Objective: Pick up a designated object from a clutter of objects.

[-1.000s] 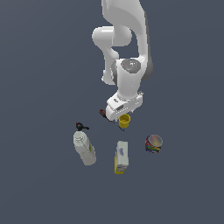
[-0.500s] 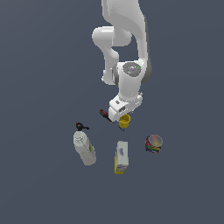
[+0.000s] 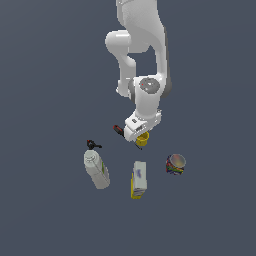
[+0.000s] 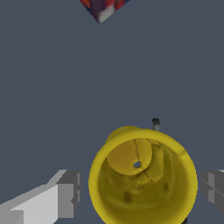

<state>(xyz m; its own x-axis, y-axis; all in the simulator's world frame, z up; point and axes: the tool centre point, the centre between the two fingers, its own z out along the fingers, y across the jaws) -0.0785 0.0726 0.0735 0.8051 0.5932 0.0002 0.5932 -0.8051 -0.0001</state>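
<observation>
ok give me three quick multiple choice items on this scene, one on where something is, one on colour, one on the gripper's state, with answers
1. In the exterior view, where does the multicoloured can lie relative to the yellow-and-white box?
A. to the exterior view's right of it
B. to the exterior view's left of it
C. on top of it

2. What colour is the cup between the fingers?
A. red
B. yellow
C. white

3. How does the gripper stand at the cup?
A. shut tight with nothing between the fingers
B. open, a finger on each side of the cup, gaps showing
C. far away over the spray bottle

Answers:
1. A, the can sits apart from the box, towards the exterior view's right.
2. B, the wrist view shows its rim and inside plain yellow.
3. B, the wrist view shows both fingers flanking the cup with bare floor between each and the rim.
</observation>
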